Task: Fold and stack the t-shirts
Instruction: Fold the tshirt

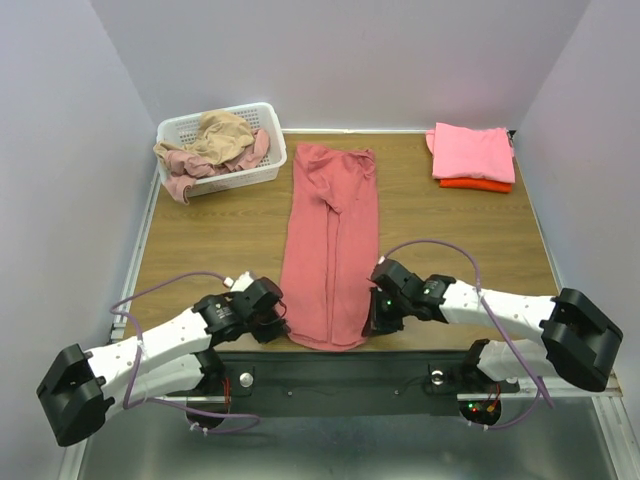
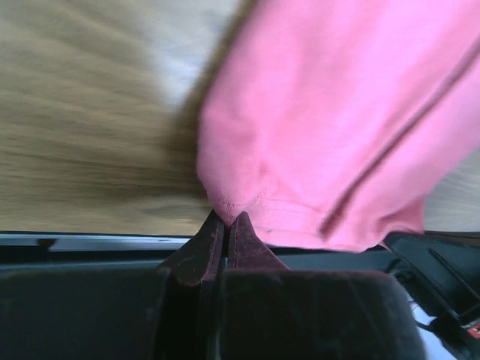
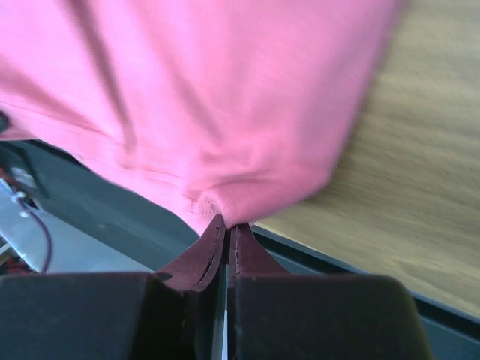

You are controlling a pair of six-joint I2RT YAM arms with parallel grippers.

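Dusty red t-shirt [image 1: 331, 240]: hem corners are pinched by left end effector [image 2: 226, 227] and right end effector [image 3: 227, 229]; hem-to-collar fold is judged next.

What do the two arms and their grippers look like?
The left arm and right arm are white with black joint blocks; a purple cable loops along each. The left gripper and right gripper are black, with dark fingers tapering to thin tips.

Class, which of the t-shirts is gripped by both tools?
The dusty red t-shirt, laid out lengthwise mid-table; the others lie folded far right or bunched in the basket.
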